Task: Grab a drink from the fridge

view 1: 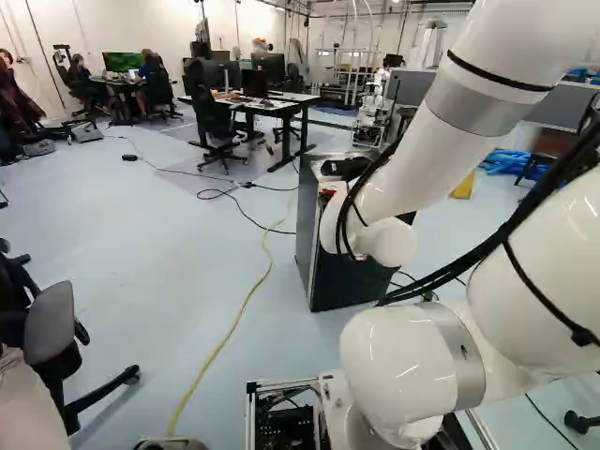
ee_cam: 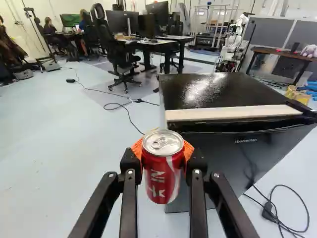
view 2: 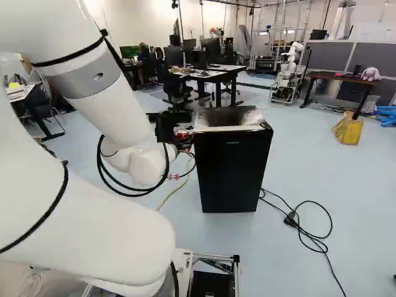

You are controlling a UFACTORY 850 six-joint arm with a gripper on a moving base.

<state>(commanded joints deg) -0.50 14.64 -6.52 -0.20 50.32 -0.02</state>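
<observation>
Wrist view has my jaws closed on a red drink can (ee_cam: 163, 171), with orange pads (ee_cam: 188, 150) pressing on it from both sides. I hold the can upright, its silver lid and pull tab facing up. It is outside the black fridge (view 2: 232, 167), near the fridge's front corner; whether the two touch, I cannot tell. A pale strip (ee_cam: 233, 113) runs along the front edge of the fridge's dark, shiny top. My white arm (view 1: 469, 112) comes down from the right of the left base view and bends toward the fridge, which stands on the pale floor (view 2: 309, 167). In the right base view a black cable (view 2: 325, 216) lies looped on the floor beside the fridge. A yellow cable (view 1: 230, 333) trails across the floor in the left base view. Farther off I see a counter (view 1: 291, 105) with monitors (view 1: 268, 66) on it and an office chair (view 1: 216, 127) beside it, another robot (view 2: 286, 74), and a yellow bag (view 2: 350, 131) on the floor.
</observation>
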